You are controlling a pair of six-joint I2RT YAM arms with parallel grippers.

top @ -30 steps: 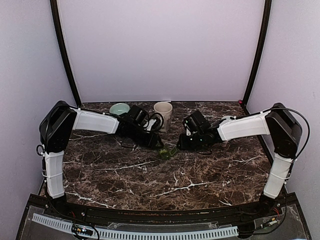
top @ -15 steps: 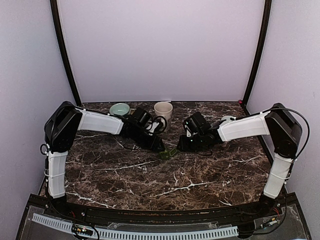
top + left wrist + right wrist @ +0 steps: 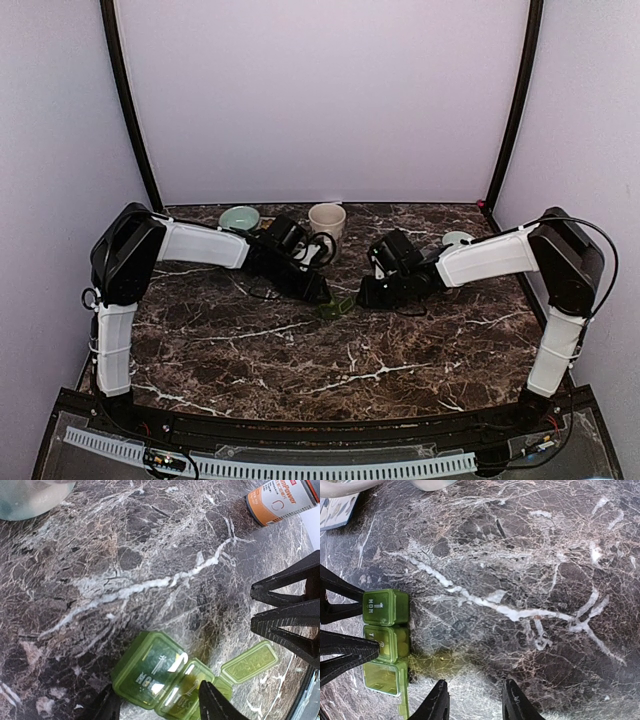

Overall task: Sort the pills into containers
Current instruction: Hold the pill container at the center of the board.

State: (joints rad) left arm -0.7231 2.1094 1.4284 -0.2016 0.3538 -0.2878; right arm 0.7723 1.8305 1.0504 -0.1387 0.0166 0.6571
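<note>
The container, a small green pill box (image 3: 162, 672), lies flat on the marble table, and it also shows between the two arms (image 3: 337, 305). Its MON and TUES lids are down and the third lid (image 3: 250, 660) hangs open. A yellowish shape shows through the TUES lid; no loose pills are clearly visible. My left gripper (image 3: 160, 707) is open astride the box, with one fingertip (image 3: 210, 697) resting on the TUES lid. My right gripper (image 3: 474, 705) is open over bare marble just right of the pill box (image 3: 385, 640), holding nothing.
A cream mug (image 3: 326, 222) and a pale green bowl (image 3: 240, 217) stand at the back. A pale round item (image 3: 457, 239) sits behind the right arm. An orange-labelled bottle (image 3: 280, 497) lies beyond the box. The two grippers' fingers are close together.
The left arm has edged a little toward the pill box. The right gripper has shifted slightly. The box has stayed put.
</note>
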